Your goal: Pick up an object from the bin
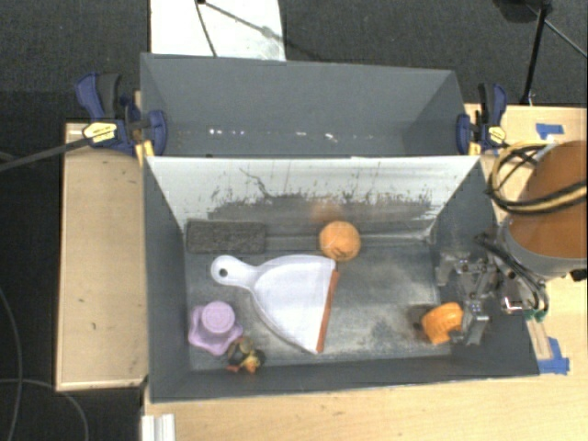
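1. Currently, we see the gripper low at the right side of the bin.
2. A small orange lump lies just beside it.
3. We cannot tell whether it grips anything.

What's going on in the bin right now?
The arm reaches in from the right, with its hand low in the front-right corner of the grey bin, right beside a small orange lump. Whether it actually grips the lump can't be told. A white dustpan, an orange ball, a purple piece and a dark block lie further left.
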{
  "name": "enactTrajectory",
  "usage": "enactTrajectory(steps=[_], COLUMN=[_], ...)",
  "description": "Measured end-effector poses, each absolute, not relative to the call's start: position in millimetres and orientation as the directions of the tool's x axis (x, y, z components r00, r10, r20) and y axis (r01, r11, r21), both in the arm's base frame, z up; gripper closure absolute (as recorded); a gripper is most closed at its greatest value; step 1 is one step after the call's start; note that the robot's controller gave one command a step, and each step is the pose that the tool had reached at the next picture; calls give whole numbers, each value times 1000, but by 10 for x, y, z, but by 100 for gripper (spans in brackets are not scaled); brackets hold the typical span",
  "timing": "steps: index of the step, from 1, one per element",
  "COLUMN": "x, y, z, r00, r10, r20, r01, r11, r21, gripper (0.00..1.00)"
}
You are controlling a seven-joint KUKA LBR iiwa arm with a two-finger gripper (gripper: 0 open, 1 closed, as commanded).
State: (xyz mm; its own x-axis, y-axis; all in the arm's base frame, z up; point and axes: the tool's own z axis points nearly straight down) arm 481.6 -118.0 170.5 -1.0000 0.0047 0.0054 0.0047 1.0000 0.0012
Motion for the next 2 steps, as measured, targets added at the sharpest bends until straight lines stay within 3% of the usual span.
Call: enactTrajectory(steps=[1, 2], x=[4834, 4847], y=[-1176, -1283], z=[1748, 1435], r00=[-1000, -996], r10=[0, -92], r20=[-3, -7], r01=[0, -92], r11=[1000, 996], r21=[-1, -2], gripper=[0, 0])
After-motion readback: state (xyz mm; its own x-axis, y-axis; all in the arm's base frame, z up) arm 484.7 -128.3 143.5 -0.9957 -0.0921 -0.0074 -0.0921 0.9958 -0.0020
